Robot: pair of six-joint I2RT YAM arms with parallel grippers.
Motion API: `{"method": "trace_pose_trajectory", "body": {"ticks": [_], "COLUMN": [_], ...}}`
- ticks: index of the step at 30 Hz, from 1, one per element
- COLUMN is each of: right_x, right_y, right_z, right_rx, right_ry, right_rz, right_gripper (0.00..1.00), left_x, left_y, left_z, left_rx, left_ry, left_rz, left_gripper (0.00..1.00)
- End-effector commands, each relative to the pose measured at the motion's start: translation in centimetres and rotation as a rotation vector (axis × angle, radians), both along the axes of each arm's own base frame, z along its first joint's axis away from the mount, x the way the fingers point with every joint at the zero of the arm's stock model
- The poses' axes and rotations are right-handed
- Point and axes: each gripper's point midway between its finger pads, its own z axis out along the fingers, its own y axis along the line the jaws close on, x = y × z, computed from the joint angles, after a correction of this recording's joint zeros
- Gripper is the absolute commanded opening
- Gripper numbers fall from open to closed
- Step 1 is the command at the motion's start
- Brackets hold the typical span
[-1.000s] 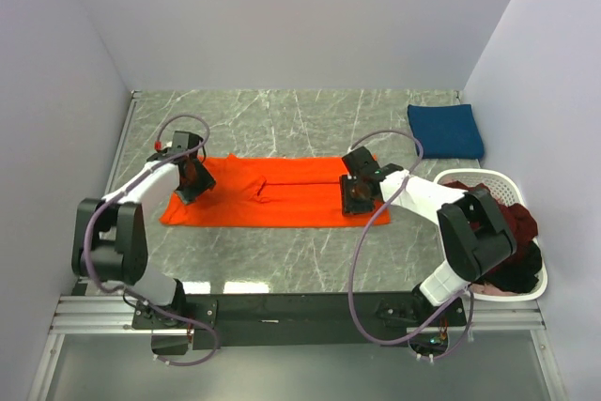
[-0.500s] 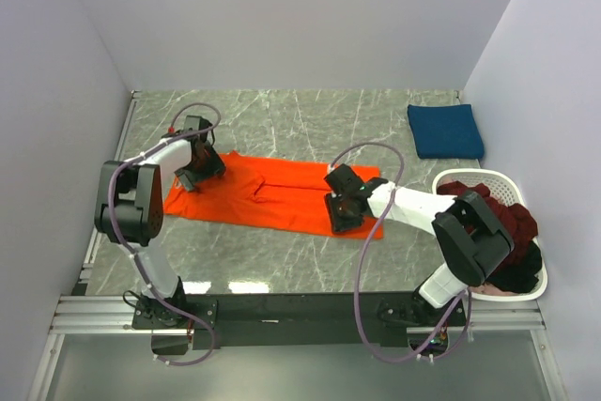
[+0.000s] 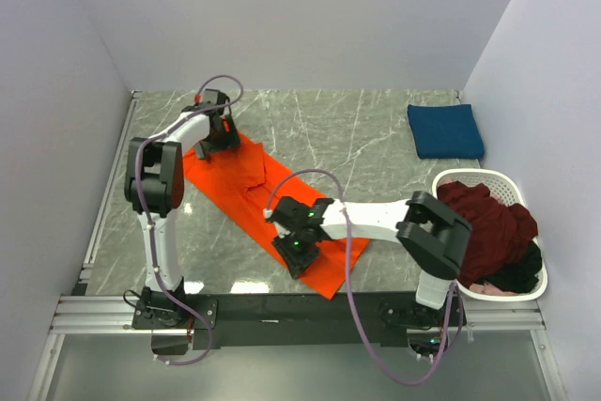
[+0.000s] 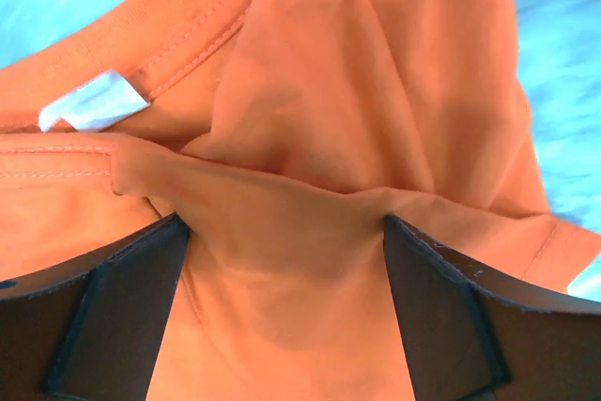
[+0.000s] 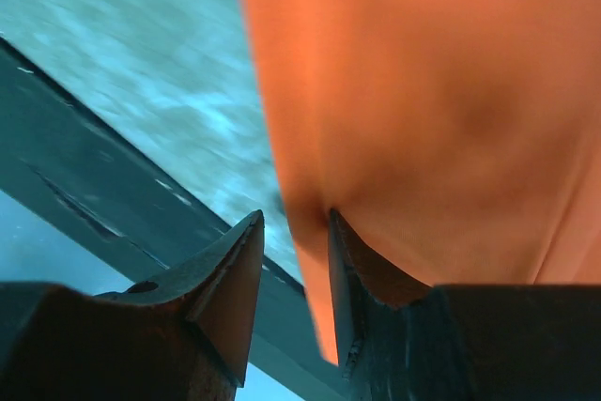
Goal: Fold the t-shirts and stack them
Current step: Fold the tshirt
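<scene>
Grey stone worktop (image 3: 376, 129) sits between white walls. An orange t-shirt (image 3: 246, 196) lies slanted across it, far left to near middle. The white basket (image 3: 507, 180) stands right, and a folded blue t-shirt (image 3: 445, 131) lies behind it. The left claw (image 4: 282, 232) is spread wide over the collar end. The right claw (image 5: 296, 232) is part open at the near end.

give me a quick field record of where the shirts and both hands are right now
orange t-shirt: lying diagonally on the table, partly folded
left hand: open, over the collar end
right hand: part open at the shirt's near end
navy t-shirt: folded, far right of table
basket: near right, holds a maroon t-shirt and darker cloth
</scene>
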Motion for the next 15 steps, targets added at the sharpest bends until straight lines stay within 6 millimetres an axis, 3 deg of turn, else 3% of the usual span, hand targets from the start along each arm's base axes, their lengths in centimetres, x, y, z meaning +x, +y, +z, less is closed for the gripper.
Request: {"method": "trace_pose_trajectory", "body": {"ticks": [1, 2, 5, 8, 11, 12, 14, 15], "right_x": [-1.6, -1.3, -0.5, 1.6, 4.8, 5.3, 6.5, 7.5], "right_y": [2.1, 3.2, 4.0, 2.8, -0.2, -1.0, -2.7, -3.6], "right_z": [-0.1, 0.7, 1.8, 3.2, 4.6, 4.8, 5.2, 5.3], "right_rx": [-0.004, 0.012, 0.015, -0.003, -0.031, -0.042, -0.047, -0.048], "right_ry": [0.044, 0.029, -0.022, -0.125, -0.24, -0.263, -0.309, -0.316], "right_rz": [0.102, 0.116, 0.121, 0.068, -0.045, -0.065, -0.107, -0.139], "right_gripper": [0.41, 0.41, 0.41, 0.43, 0.48, 0.49, 0.49, 0.49], "left_x": [3.5, 4.0, 5.8, 7.4, 8.7, 9.3, 9.7, 9.9], "left_y": [-3.8, -4.1, -5.2, -5.4, -6.2, -6.4, -6.8, -6.8], "left_z": [-1.0, -0.8, -0.3, 1.3, 5.0, 7.3, 9.8, 12.2], "left_rx": [-0.017, -0.004, 0.019, 0.023, -0.016, -0.03, -0.059, -0.07], "left_ry": [-0.052, -0.064, -0.106, -0.168, -0.275, -0.325, -0.374, -0.421], "left_rz": [-0.135, -0.148, -0.195, -0.203, -0.201, -0.194, -0.183, -0.176], "left_gripper": [0.91, 0.93, 0.95, 0.97, 0.99, 0.99, 0.99, 0.99]}}
